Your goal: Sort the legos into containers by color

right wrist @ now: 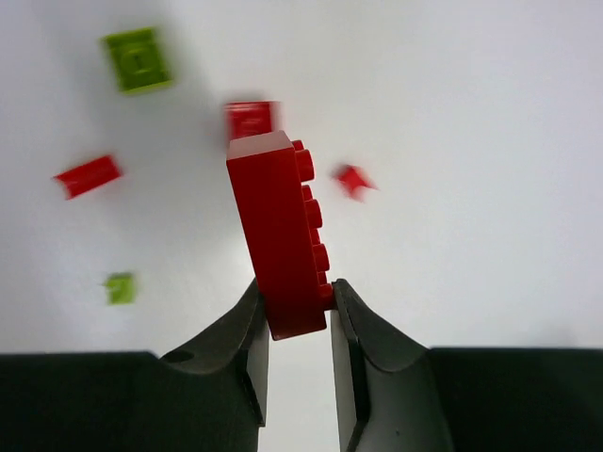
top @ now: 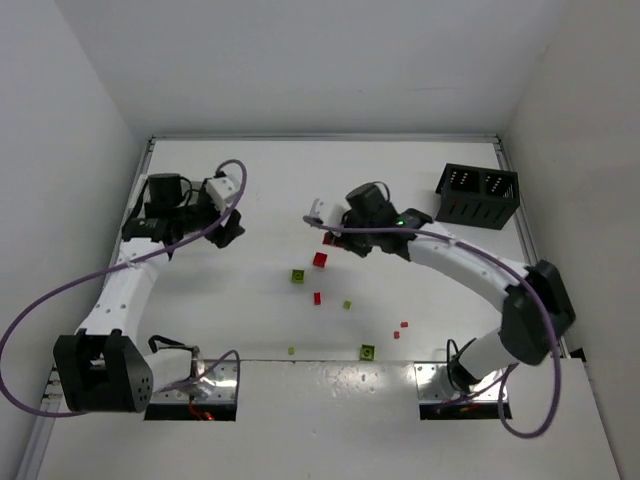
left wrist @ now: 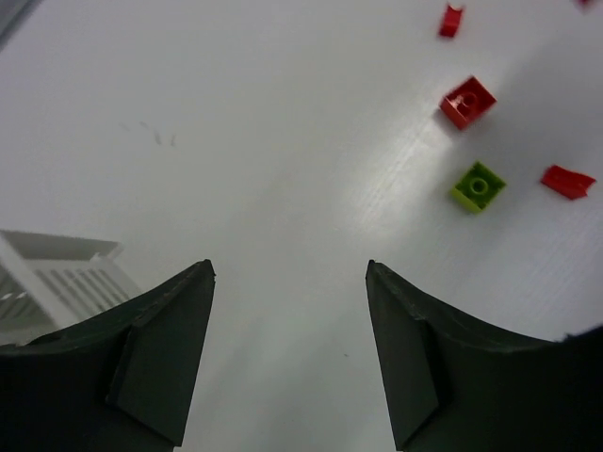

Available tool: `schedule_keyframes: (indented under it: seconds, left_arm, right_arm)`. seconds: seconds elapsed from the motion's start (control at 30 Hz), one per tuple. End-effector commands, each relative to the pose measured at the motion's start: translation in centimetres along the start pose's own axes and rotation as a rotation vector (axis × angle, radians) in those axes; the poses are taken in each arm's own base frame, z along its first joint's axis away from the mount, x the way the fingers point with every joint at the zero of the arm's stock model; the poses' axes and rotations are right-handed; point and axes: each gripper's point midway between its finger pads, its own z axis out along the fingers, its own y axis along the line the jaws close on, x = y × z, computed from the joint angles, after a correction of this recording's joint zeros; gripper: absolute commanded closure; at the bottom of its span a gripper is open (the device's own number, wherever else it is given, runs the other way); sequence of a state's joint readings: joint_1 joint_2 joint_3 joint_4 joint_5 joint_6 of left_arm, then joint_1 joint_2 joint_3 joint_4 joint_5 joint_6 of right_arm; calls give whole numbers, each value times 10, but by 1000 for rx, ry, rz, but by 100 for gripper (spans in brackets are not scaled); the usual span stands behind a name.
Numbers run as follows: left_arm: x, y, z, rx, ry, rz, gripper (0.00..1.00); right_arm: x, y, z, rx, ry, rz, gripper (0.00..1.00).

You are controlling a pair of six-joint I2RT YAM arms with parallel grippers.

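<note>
**We grip the red brick by one end only**
Our right gripper [right wrist: 297,311] is clamped on just the near end of the red brick [right wrist: 273,226], so we judge it could pivot or slip loose on the way to the black bin [top: 478,195], well apart at 2 o'clock. Our left gripper [left wrist: 290,273] hangs with its jaws apart, the white bin [left wrist: 47,273] at its 9 o'clock.

- The red brick [right wrist: 278,235] pinched in my right gripper [right wrist: 294,301] looks like hard plastic, smooth, with a low gloss on its flat face.
- That gripper's fingers [right wrist: 226,363] are dark and matt; plastic or rubber, I cannot tell which.
- My left gripper [left wrist: 290,273] has the same matt dark finish, a little rough along the edges.
- The table [left wrist: 283,141] is white and smooth, with a soft sheen.
- The white bin [left wrist: 57,273] looks like matt plastic.
- The yellow-green brick [left wrist: 478,185] is smooth plastic.
</note>
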State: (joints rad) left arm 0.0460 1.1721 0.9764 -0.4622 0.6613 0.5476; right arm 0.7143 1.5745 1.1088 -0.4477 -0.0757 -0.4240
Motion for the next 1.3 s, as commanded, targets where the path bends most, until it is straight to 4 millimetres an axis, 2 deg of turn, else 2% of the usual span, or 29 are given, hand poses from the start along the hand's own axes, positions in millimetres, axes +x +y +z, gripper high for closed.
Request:
schedule_keyframes:
  seconds: [0.0, 0.03, 0.07, 0.1, 0.13, 0.17, 0.23, 0.27, 0.3, 0.33, 0.37, 0.4, 0.47, 0.5, 0.57, 0.6, 0.67, 0.7, 0.73, 0.97, 1.07, 1.1, 1.17, 1.2, 1.27]
  left_arm:
    - [12, -43, 13, 134, 52, 115, 29]
    - [17, -51, 17, 150, 71, 124, 29]
    - [23, -61, 21, 182, 93, 123, 29]
    - [26, -71, 26, 214, 102, 127, 29]
    - [31, -90, 31, 263, 117, 146, 29]
    - [37, -97, 36, 275, 135, 139, 29]
    - [40, -114, 46, 300, 145, 141, 29]
    - [52, -120, 50, 307, 175, 129, 29]
    - [54, -124, 53, 308, 180, 130, 29]
    - [54, -133, 58, 317, 181, 129, 29]
    - [63, -136, 62, 316, 207, 123, 30]
    - [65, -143, 66, 322, 210, 119, 30]
    - [63, -142, 71, 282, 206, 114, 30]
    - [68, -138, 72, 252, 221, 107, 30]
    - [64, -140, 75, 241, 212, 112, 30]
    - [62, -137, 76, 223, 210, 109, 30]
    - [63, -136, 76, 215, 214, 110, 30]
    - [62, -133, 77, 201, 211, 114, 30]
    - [64, -134, 78, 204, 220, 101, 30]
    - [76, -134, 87, 199, 268, 62, 30]
    - [74, -133, 91, 197, 272, 41, 30]
    - [74, -133, 91, 197, 272, 41, 30]
    - [71, -139, 93, 223, 265, 34, 30]
    - [75, -140, 94, 226, 278, 18, 30]
    - [75, -142, 97, 238, 284, 4, 29]
  right_arm:
    - [9, -53, -40, 244, -12, 98, 99]
    - [17, -70, -49, 320, 11, 120, 99]
    - [35, -89, -56, 373, 45, 166, 100]
    - [46, -100, -61, 407, 67, 193, 100]
    - [48, -117, -73, 448, 67, 221, 100]
    - [68, -137, -83, 490, 96, 278, 100]
    - [79, -167, -101, 546, 109, 337, 100]
    - [99, -186, -112, 581, 128, 403, 100]
    - [104, -204, -116, 597, 133, 431, 100]
    - [114, -210, -118, 586, 156, 460, 100]
    - [124, -219, -121, 594, 177, 487, 100]
    - [143, -236, -124, 607, 202, 546, 100]
    - [158, -252, -128, 617, 217, 599, 100]
    - [165, -268, -140, 644, 207, 624, 100]
    - [181, -272, -133, 618, 242, 671, 100]
    - [181, -280, -137, 626, 230, 688, 100]
    - [195, -283, -139, 615, 252, 719, 100]
    - [193, -286, -132, 594, 241, 730, 100]
    - [204, -288, -135, 594, 248, 753, 100]
    - [225, -281, -120, 517, 285, 803, 100]
    - [232, -281, -122, 529, 297, 812, 93]
    - [233, -281, -120, 533, 293, 822, 85]
    - [237, -284, -123, 551, 296, 827, 75]
    - [237, -284, -123, 554, 292, 840, 66]
    - [236, -286, -126, 570, 291, 850, 56]
